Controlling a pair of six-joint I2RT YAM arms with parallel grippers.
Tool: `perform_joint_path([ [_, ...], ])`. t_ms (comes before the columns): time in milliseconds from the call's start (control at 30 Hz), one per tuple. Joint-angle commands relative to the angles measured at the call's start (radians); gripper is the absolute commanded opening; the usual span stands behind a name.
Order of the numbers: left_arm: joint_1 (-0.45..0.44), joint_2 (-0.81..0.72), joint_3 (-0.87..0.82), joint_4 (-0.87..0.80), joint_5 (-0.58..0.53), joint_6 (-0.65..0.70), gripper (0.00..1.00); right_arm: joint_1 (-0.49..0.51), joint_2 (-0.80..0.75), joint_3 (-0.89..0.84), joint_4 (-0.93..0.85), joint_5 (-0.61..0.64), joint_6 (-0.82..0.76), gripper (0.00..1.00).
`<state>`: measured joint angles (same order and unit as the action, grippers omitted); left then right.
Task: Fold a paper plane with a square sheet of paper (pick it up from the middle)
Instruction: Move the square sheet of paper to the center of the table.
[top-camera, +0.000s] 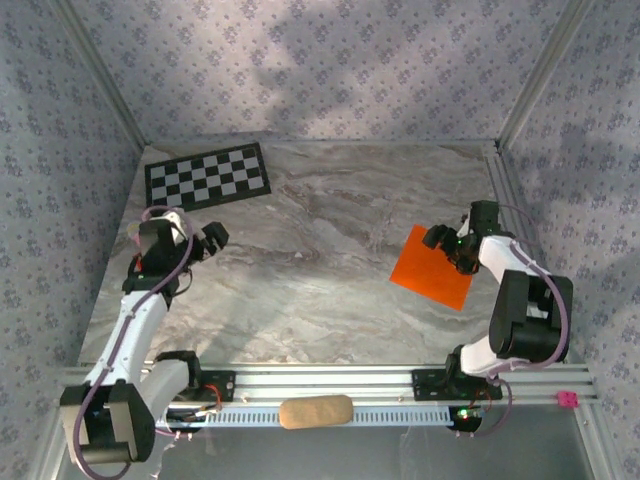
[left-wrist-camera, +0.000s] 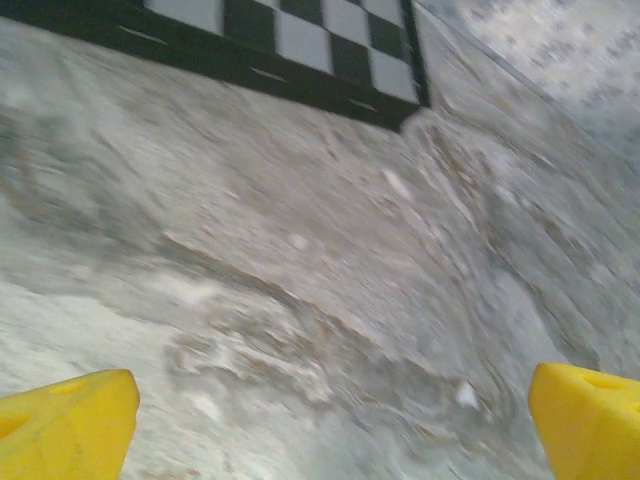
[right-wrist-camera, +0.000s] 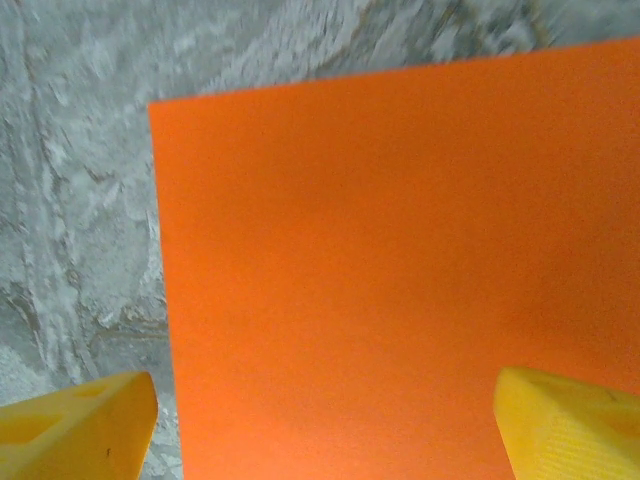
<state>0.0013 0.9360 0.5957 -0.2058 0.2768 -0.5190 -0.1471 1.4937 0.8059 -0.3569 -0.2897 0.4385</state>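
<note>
Now the square sheet of paper (top-camera: 432, 268) lies flat on the right side of the marble table (top-camera: 320, 290), turned cornerwise. The right gripper (right-wrist-camera: 325, 425) sits over its edge, yellow fingers (right-wrist-camera: 80, 430) spread wide, gripping nothing. The left gripper (left-wrist-camera: 330, 425) stands wide open over bare tabletop near the checkerboard sheet (top-camera: 208, 175), well apart from the paper
</note>
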Motion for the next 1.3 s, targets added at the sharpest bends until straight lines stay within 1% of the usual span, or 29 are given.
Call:
perform_joint_path([
  [0,-0.047,-0.012,-0.013,-0.051,0.096,-0.015,1.00,0.027,0.051,0.018,-0.043,-0.014,0.009,0.87],
  [133,-0.097,-0.009,-0.022,-0.044,0.078,-0.029,1.00,0.058,0.110,0.040,-0.070,0.034,0.003,0.87],
  [200,-0.108,-0.007,-0.012,-0.062,0.064,-0.028,1.00,0.078,0.133,0.042,-0.067,0.044,-0.001,0.87],
  [367,-0.112,-0.039,0.003,-0.117,0.058,-0.026,1.00,0.147,0.193,0.055,-0.062,0.040,0.006,0.86],
  [467,-0.112,-0.065,-0.011,-0.125,0.053,-0.027,1.00,0.210,0.197,0.083,-0.095,0.092,0.015,0.86],
  [600,-0.112,-0.089,-0.009,-0.138,0.052,-0.029,1.00,0.268,0.211,0.128,-0.119,0.056,0.056,0.85],
  [700,-0.112,-0.107,-0.008,-0.142,0.061,-0.039,1.00,0.332,0.219,0.140,-0.108,0.047,0.105,0.85],
  [867,-0.120,-0.120,-0.051,-0.075,0.091,-0.095,1.00,0.457,0.262,0.150,-0.039,0.025,0.220,0.85],
  [933,-0.136,-0.117,-0.052,-0.074,0.090,-0.106,1.00,0.522,0.285,0.166,-0.005,0.019,0.263,0.85],
  [1033,-0.161,-0.121,-0.068,-0.061,0.081,-0.121,1.00,0.602,0.309,0.219,0.009,0.007,0.276,0.84],
  [1100,-0.177,-0.122,-0.079,-0.060,0.081,-0.125,1.00,0.639,0.297,0.246,0.005,0.032,0.275,0.84],
  [1167,-0.191,-0.123,-0.079,-0.068,0.075,-0.123,1.00,0.658,0.259,0.250,0.004,0.088,0.273,0.84],
  [1267,-0.204,-0.113,-0.073,-0.073,0.068,-0.125,1.00,0.637,0.196,0.220,-0.006,0.191,0.257,0.85],
])
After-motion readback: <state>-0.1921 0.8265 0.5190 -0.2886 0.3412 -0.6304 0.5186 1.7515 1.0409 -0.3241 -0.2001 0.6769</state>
